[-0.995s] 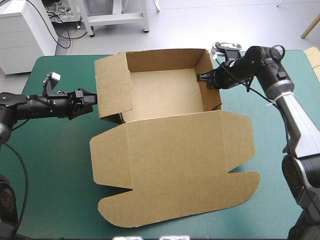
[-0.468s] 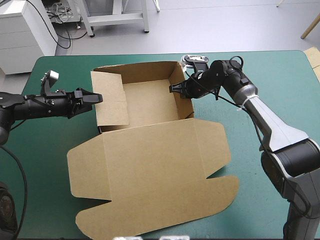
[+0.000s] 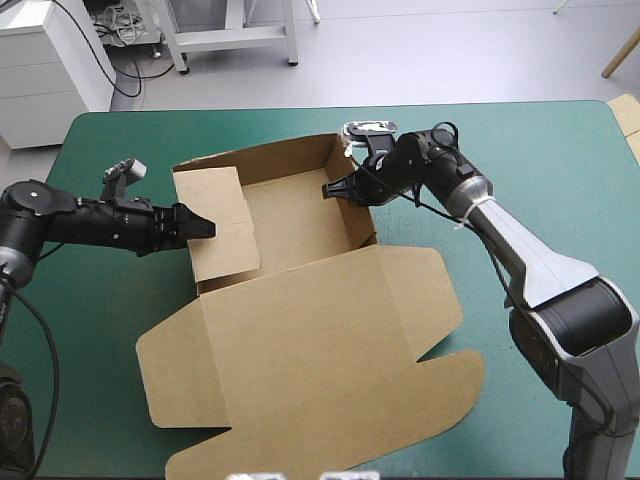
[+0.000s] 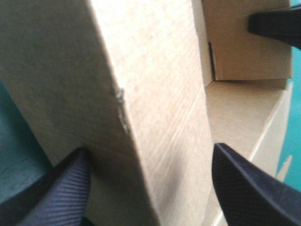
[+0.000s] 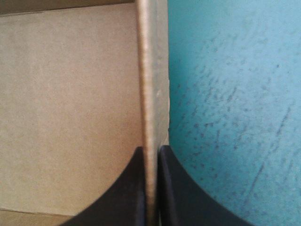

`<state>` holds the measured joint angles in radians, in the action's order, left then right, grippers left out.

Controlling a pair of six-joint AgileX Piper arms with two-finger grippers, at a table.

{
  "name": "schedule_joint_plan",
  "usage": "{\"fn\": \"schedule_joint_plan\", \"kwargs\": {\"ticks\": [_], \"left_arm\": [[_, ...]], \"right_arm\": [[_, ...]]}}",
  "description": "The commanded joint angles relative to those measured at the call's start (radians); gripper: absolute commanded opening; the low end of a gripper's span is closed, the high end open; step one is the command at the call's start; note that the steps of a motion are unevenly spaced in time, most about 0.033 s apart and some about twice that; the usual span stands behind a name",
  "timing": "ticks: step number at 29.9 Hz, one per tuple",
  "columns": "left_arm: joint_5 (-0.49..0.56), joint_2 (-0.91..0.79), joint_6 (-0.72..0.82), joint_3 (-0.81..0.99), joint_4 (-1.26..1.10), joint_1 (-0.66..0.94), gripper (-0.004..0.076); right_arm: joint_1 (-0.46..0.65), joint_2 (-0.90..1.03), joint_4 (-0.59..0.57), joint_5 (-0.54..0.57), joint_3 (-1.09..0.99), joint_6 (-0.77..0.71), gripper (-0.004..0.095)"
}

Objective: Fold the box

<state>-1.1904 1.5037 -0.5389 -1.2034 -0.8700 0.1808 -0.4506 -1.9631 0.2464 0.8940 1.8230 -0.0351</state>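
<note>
The brown box (image 3: 300, 340) sits in the middle of the teal-green worktop (image 3: 90, 330). It is an open tray with its lid lying flat on the near side. The left fingers (image 3: 200, 228) stand wide apart, with the tray's left wall between them. The right fingers (image 3: 333, 189) pinch the right wall tight.

High view: the box (image 3: 300, 340) lid's near edge runs off the frame bottom, and the worktop (image 3: 560, 160) beneath it is covered. The left pincer (image 3: 203, 228) tips are too small there to read a gap.
Left wrist view: the box wall is blurred, edges cropped. Only one finger (image 4: 277, 23) of the right pincer (image 5: 151, 153) shows, cut at the corner.
Right wrist view: wall and floor run out of frame.
</note>
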Motion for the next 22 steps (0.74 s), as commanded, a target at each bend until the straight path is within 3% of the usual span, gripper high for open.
{"fn": "schedule_joint_plan", "kwargs": {"ticks": [1, 6, 12, 17, 22], "left_arm": [[0.007, -0.037, 0.071, -0.024, 0.019, -0.031, 0.0438], [0.064, -0.037, 0.199, -0.024, 0.184, -0.093, 0.0318], [0.172, -0.037, 0.390, -0.024, 0.347, -0.168, 0.0299], [0.199, -0.037, 0.549, -0.024, 0.452, -0.199, 0.0258], [0.195, -0.037, 0.595, -0.024, 0.457, -0.206, 0.0111]], "right_arm": [[-0.048, 0.060, 0.058, -0.056, 0.032, -0.022, -0.0019], [-0.076, 0.052, 0.032, -0.062, 0.032, -0.061, -0.0019], [-0.082, 0.052, 0.030, -0.049, 0.032, -0.063, -0.0020], [-0.082, 0.052, 0.039, -0.016, 0.032, -0.075, -0.0019], [-0.082, 0.052, 0.039, 0.028, 0.032, -0.076, -0.0020]]}}
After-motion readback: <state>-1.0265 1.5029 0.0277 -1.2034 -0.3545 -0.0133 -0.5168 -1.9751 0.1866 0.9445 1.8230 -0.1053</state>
